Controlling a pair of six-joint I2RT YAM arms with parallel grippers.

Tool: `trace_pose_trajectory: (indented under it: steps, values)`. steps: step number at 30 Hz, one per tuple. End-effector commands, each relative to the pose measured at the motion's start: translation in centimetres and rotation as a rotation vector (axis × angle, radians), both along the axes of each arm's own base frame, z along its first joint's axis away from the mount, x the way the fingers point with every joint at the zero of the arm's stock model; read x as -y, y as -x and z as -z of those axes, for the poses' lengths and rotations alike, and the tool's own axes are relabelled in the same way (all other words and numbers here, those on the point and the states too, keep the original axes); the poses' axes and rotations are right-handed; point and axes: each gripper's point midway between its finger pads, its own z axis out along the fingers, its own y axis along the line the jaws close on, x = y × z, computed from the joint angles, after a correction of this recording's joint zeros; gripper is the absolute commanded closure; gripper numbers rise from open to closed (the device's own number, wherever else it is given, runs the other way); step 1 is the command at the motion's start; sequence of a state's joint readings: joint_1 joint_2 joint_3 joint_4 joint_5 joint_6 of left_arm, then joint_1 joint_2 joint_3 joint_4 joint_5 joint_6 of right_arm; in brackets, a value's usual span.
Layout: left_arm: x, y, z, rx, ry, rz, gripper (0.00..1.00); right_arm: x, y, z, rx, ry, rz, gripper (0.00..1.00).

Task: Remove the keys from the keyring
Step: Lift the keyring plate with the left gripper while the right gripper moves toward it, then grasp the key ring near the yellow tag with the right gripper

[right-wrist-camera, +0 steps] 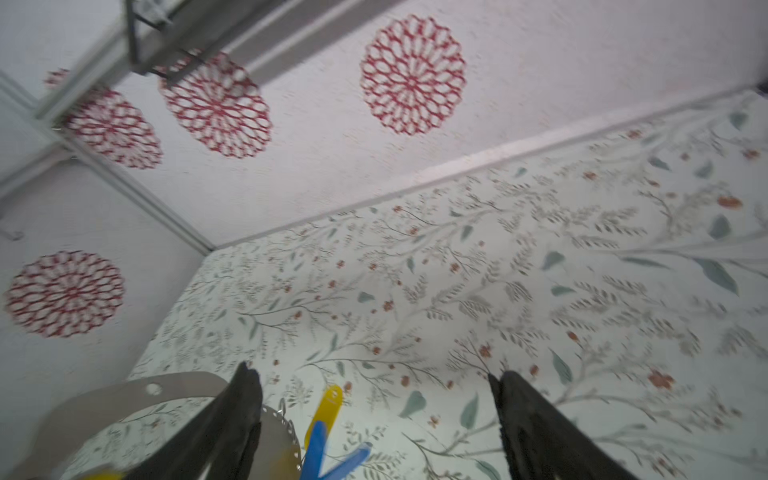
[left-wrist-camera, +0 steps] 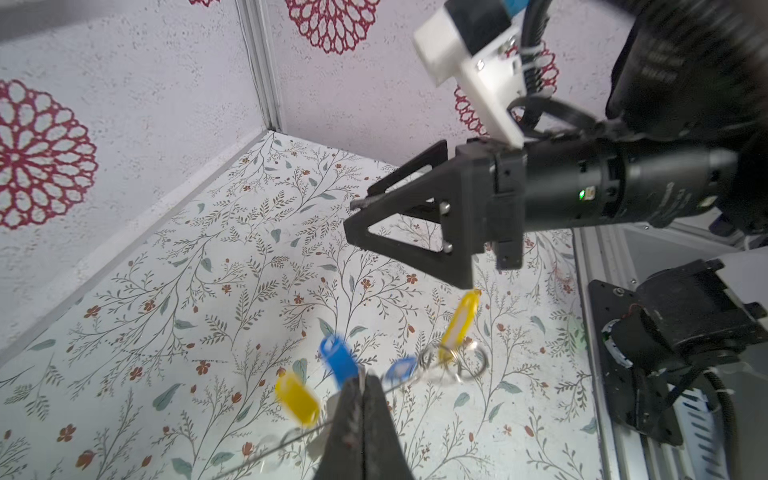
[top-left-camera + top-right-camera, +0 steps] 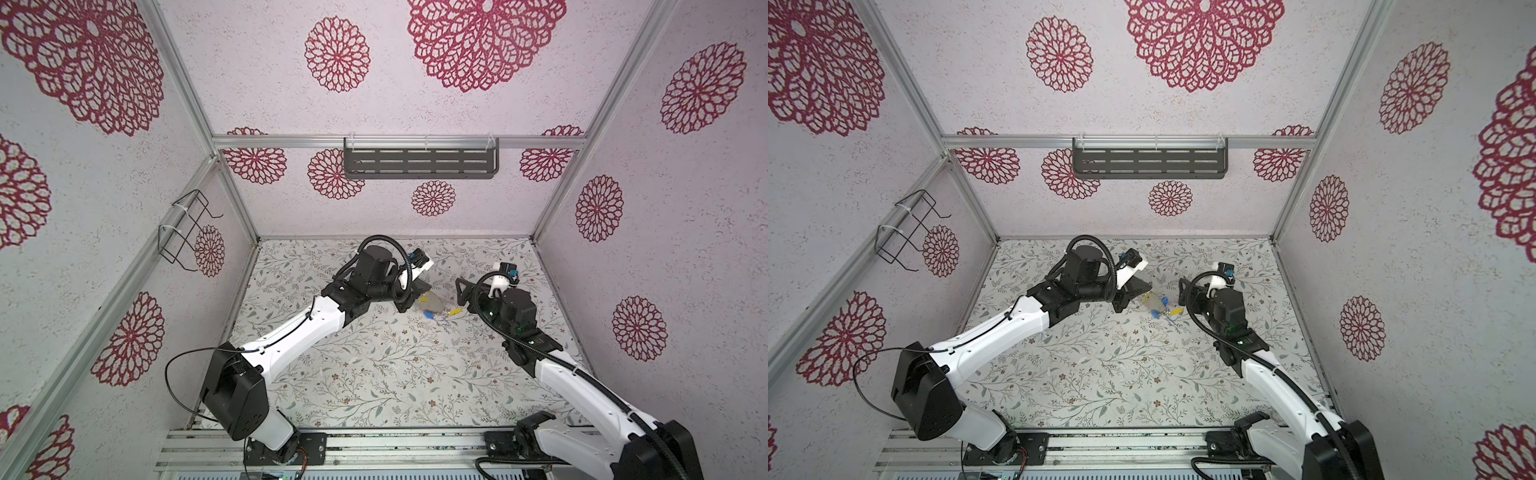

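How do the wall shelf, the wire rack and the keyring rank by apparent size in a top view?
1. wall shelf, clearly largest
2. wire rack
3. keyring, smallest, and only partly visible

A floral table (image 3: 374,374) between rosette-papered walls (image 3: 291,108) — a slotted grey shelf (image 3: 419,162) on the back rail, a wire rack (image 3: 185,230) left.

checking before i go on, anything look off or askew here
Nothing spilled or broken. The keyring is tilted, pinched in the shut left gripper, and its keys look blurred, perhaps swinging. The right gripper is open nearby.
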State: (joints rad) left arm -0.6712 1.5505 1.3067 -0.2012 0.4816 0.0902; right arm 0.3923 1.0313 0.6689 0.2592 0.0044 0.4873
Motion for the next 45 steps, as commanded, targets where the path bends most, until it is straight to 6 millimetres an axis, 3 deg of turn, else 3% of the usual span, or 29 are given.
trace_pose_trajectory:
  steps: [1, 5, 11, 14, 17, 21, 24, 32, 45]
  values:
    - [0.0, 1.4, -4.2, 0.011, 0.132, 0.070, 1.00, -4.2, 2.1, -2.4, 0.001, -0.049, -0.275, 0.22]
    - [-0.3, 2.2, -5.8, 0.041, 0.192, 0.090, 1.00, -7.1, 3.4, -3.3, -0.006, -0.152, -0.445, 0.33]
    - [-1.0, 3.2, -6.9, -0.010, 0.284, 0.152, 1.00, -8.8, 5.4, -5.3, 0.039, -0.220, -0.589, 0.55]
    - [-1.3, 3.3, -7.3, -0.030, 0.340, 0.173, 1.00, -9.6, 6.3, -5.9, 0.052, -0.246, -0.651, 0.57]
    - [-1.3, 3.0, -7.2, -0.036, 0.342, 0.174, 1.00, -10.0, 6.6, -6.0, 0.055, -0.237, -0.662, 0.59]
    - [-1.1, 2.9, -6.7, -0.055, 0.336, 0.187, 1.00, -9.3, 6.3, -7.0, 0.089, -0.187, -0.620, 0.80]
    - [-0.9, 2.8, -6.5, -0.067, 0.337, 0.193, 1.00, -9.2, 6.1, -7.6, 0.104, -0.151, -0.612, 0.90]
    - [-0.7, 2.9, -6.5, -0.095, 0.344, 0.212, 1.00, -9.3, 6.7, -9.4, 0.149, -0.148, -0.639, 0.85]
    - [0.4, 1.4, -6.0, -0.172, 0.372, 0.209, 1.00, -10.1, 8.0, -9.4, 0.169, -0.180, -0.721, 0.84]
